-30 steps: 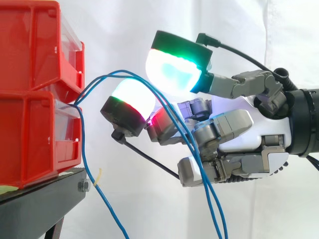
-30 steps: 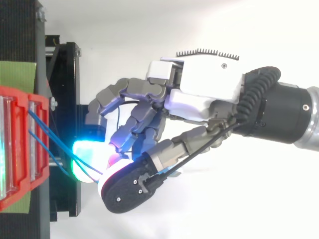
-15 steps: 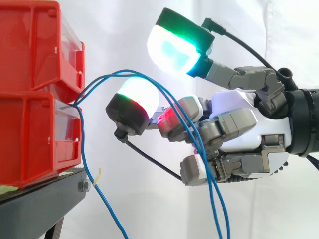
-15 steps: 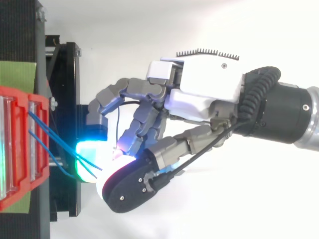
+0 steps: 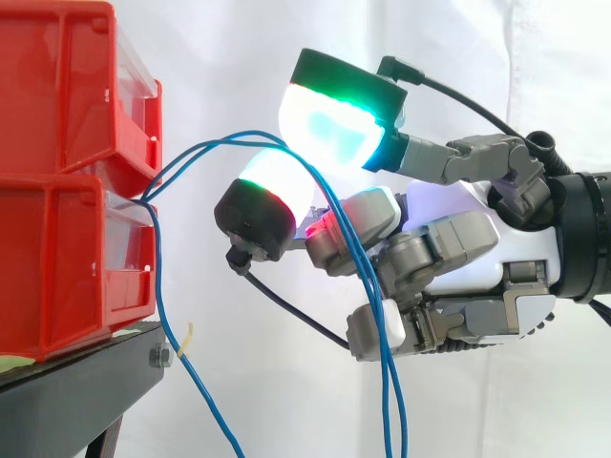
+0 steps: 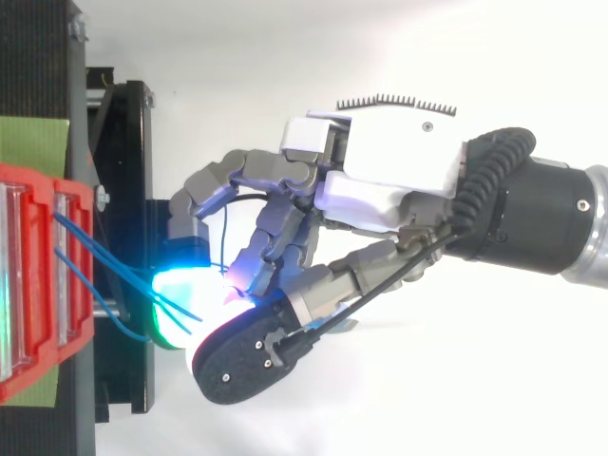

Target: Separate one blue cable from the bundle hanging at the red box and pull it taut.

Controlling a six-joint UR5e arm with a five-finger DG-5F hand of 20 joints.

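Note:
Two red bins are stacked at the left, and the blue cables (image 5: 205,148) come out at the front of the lower red box (image 5: 67,267). Two strands arch right, pass between my hand's upper green-cyan pad (image 5: 334,119) and the white-red pad (image 5: 272,181) below it, then drop in front of the palm (image 5: 458,248). Both pads sit close against the strands, with the other fingers curled beneath. A third strand (image 5: 158,286) hangs straight down from the box. From above, the strands (image 6: 95,256) run from the box to the glowing pad (image 6: 180,294) of the hand (image 6: 389,180).
The bins stand on a black stand (image 5: 76,391) with a bolt and a small yellow tie (image 5: 188,339) at its edge. A white curtain hangs behind. A green strip (image 6: 33,142) lies on the stand beside the bins.
The upper pad, lifted half a second ago, has come back down onto the strands. The hanging parts of the two strands have swung left and closer together.

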